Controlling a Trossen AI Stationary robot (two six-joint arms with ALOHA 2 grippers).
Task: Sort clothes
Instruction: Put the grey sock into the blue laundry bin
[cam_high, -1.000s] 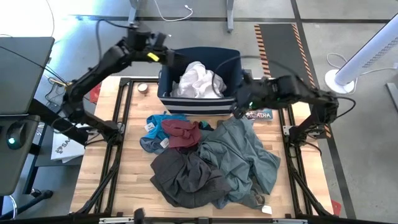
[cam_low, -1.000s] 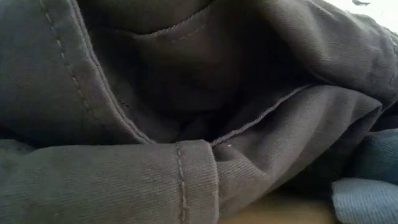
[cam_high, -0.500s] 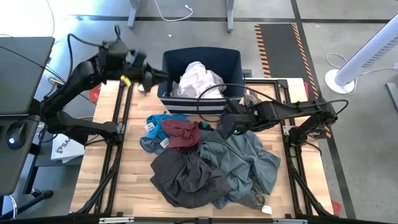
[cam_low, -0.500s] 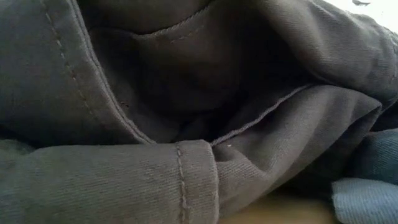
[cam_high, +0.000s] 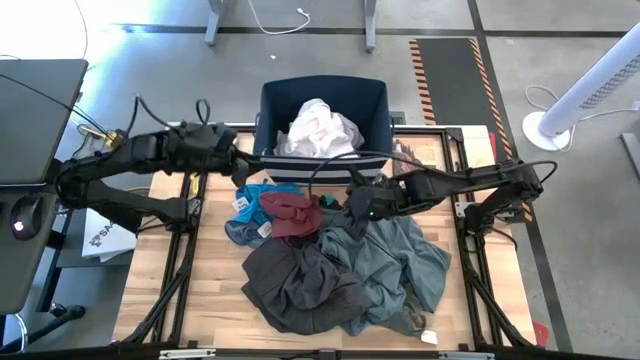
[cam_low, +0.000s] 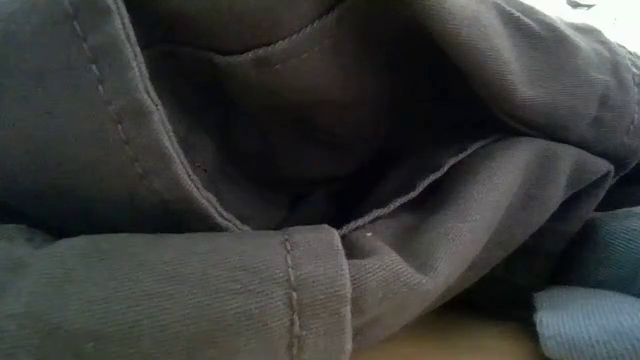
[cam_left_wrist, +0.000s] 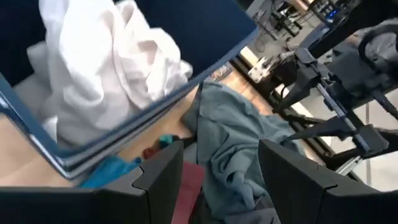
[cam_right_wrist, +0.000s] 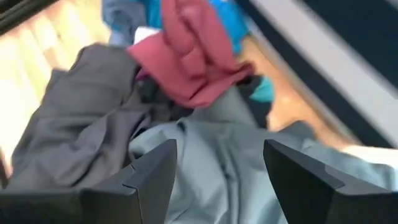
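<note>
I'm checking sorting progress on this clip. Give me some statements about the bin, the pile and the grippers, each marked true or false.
1. The white garment lies inside the navy bin. True.
2. The maroon piece is in the bin. False: it lies on the table in the pile, in front of the bin.
3. The right gripper is open above the grey-green shirt. True.
4. The left gripper holds the bright blue piece. False: it is open and empty, beside the bin's left front corner.
5. The dark grey-brown trousers hang over the bin's rim. False: they lie on the table.

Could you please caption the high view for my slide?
Both arms reach toward the clothes pile beside the navy bin holding white garments.
</note>
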